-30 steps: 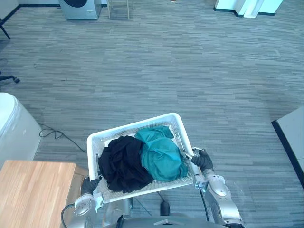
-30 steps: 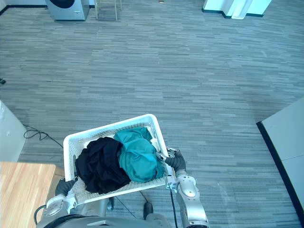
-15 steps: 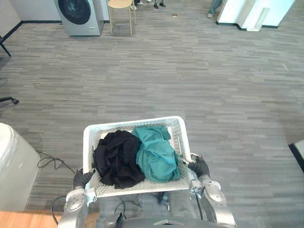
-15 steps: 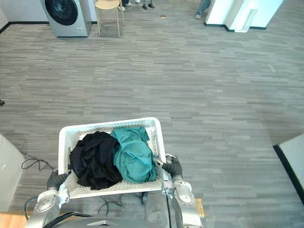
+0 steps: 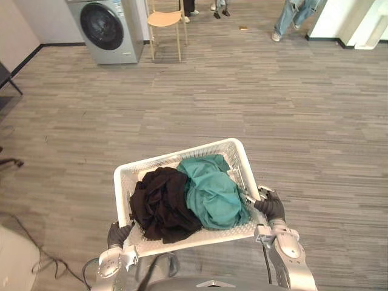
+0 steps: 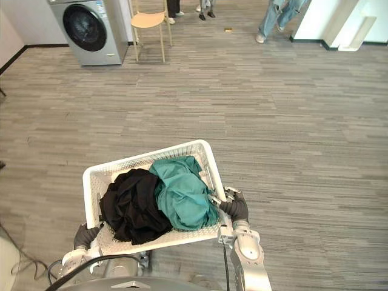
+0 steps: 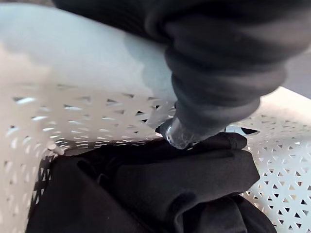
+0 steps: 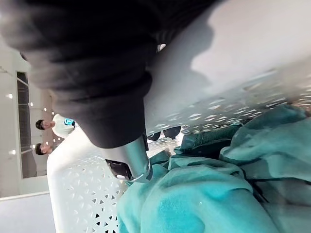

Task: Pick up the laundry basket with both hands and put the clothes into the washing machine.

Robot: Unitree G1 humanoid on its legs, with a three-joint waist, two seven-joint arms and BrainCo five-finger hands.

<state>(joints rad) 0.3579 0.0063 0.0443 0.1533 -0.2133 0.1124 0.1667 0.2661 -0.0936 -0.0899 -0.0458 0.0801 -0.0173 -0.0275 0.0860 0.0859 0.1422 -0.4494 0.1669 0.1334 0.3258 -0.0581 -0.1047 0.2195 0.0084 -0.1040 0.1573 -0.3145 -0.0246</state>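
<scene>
At the basket point(image 5: 182, 156) rim, left hand point(image 5: 116, 233) and right hand point(image 5: 271, 206) grip.

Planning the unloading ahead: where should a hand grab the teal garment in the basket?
Pinch the teal garment at its raised, bunched crest, coming from above: the laundry basket walls fence its sides, and the black garment crowds its left.

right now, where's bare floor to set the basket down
The wide floor between the laundry basket and the washing machine is bare. Crowded at the far end: a wooden chair beside the machine, a person's legs further right.
</scene>
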